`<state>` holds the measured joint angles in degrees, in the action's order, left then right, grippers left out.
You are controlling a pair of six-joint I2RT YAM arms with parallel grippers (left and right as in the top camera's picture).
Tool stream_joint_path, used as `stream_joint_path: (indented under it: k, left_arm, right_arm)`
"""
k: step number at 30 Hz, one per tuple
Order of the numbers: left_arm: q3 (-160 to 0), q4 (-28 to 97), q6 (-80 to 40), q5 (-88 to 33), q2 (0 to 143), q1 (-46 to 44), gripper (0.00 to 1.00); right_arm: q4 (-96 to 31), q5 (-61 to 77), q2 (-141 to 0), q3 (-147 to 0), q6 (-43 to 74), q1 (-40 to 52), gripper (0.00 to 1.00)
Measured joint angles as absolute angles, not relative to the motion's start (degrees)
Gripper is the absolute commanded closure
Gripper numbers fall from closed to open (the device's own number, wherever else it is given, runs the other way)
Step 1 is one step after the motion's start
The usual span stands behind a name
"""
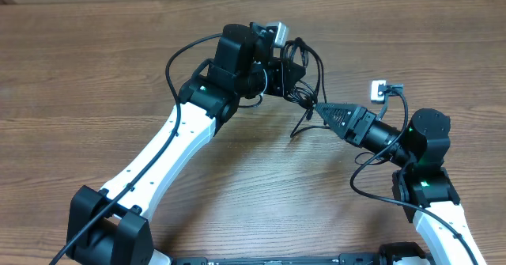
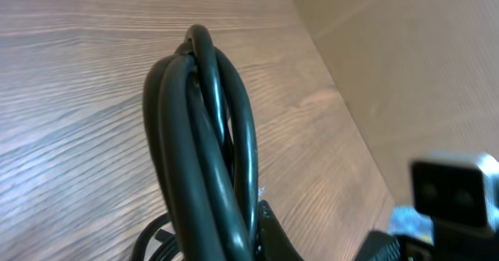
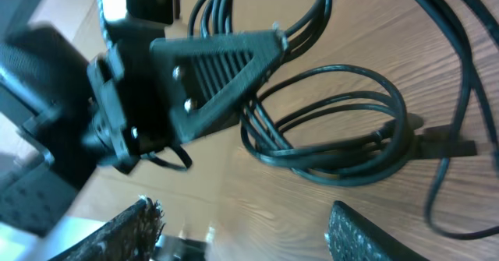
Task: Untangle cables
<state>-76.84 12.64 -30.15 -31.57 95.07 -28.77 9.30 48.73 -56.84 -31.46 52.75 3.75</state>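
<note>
Left pincer [image 1: 299, 87] clamped, right pincer [image 3: 245, 230] apparently parted.

We are looking straight down at the table [image 1: 79, 75] from overhead; both wrist cameras are closely viewing the same cables [image 2: 204, 144].

looks like robotics lab: two robot arms [image 1: 170, 150] at wood-grain table [image 1: 71, 75]

a brown wood-grain table [image 1: 87, 67] meets a plain tan wall [image 2: 421, 58] at its far edge.
</note>
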Motion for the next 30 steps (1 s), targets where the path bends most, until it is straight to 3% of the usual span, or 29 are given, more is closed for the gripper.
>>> stream_joint_path:
  k: [3,9,14,20,30]
  left_arm:
    - [-76.8,12.0,-27.3,-34.5,95.1,-28.9,0.96]
    - [-76.8,8.4,-23.6,-37.2,95.1,-30.5,0.96]
    - [-76.8,5.0,-20.5,-41.0,95.1,-31.1,0.96]
    - [-76.8,3.3,-17.1,-46.7,95.1,-31.2,0.96]
    - [-76.8,0.8,-14.3,-53.9,95.1,-31.2,0.96]
  right_arm:
    - [9.8,48.1,-56.8,-31.5,62.3,3.7,0.52]
    - [9.8,49.3,-56.8,-31.5,73.1,3.7,0.55]
    - [9.4,49.6,-56.8,-31.5,75.8,3.7,0.64]
    - [9.3,49.7,-56.8,-31.5,76.6,3.7,0.66]
    - [7.2,49.1,-56.7,-31.5,77.0,3.7,0.79]
